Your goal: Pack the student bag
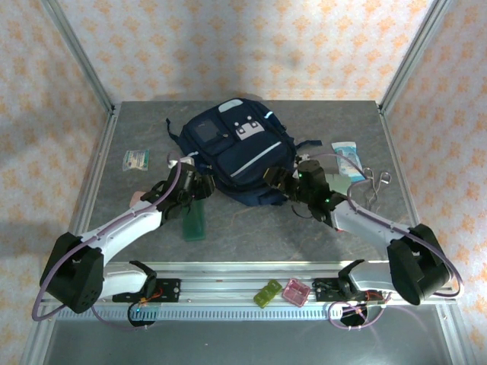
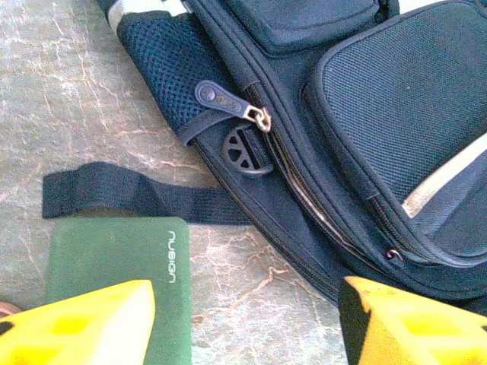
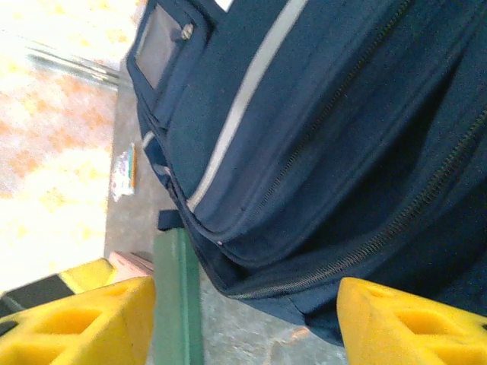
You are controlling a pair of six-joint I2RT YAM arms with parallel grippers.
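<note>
The student bag, a large navy backpack with a light diagonal stripe, lies flat in the middle of the table. My left gripper sits at its lower left edge, open and holding nothing. In the left wrist view the gripper hovers over the green pencil case and the table beside the bag's side zipper pull and a loose strap. My right gripper is at the bag's lower right edge, open as well. In the right wrist view the gripper faces the bag and its closed bottom zipper.
A green pencil case lies under the left wrist, marked "nusign". A small packet sits far left, with a pink item nearer. A tissue pack and metal scissors lie to the right. Green and pink boxes rest on the front rail.
</note>
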